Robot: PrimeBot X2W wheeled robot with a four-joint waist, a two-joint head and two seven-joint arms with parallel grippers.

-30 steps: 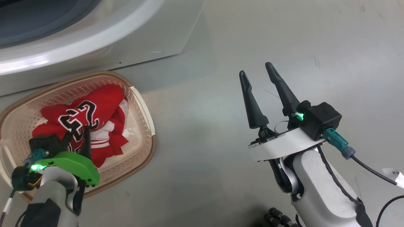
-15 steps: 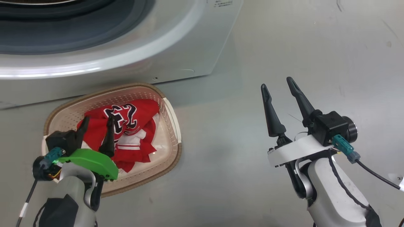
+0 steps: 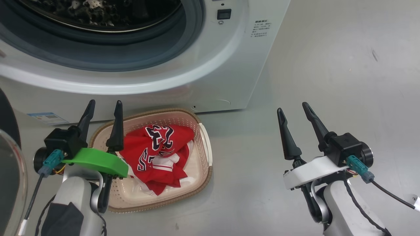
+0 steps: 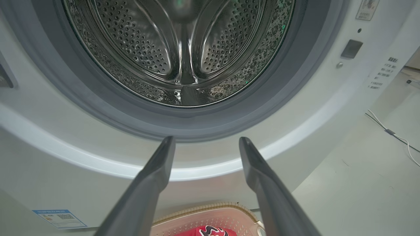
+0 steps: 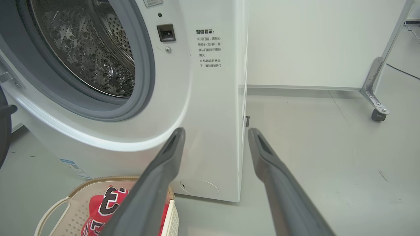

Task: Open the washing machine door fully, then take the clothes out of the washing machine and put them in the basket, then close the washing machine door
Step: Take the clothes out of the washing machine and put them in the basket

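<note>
The washing machine stands with its mouth uncovered. No garment shows in the steel drum as far as the wrist views reach, so the unloading looks finished. The washing machine door is swung out at the robot's far left, with only its black rim and a slice of glass in sight; closing it appears to be the one step left. The floor to the right of the machine gives wide room for moving, while on the left the door's edge sits close beside the left arm. The basket rests on the floor just in front of the machine, with the red clothes heaped inside it. The left hand hovers over the basket's left rim, fingers apart and holding nothing. The right hand, likewise spread and empty, hangs well to the right over open floor.
</note>
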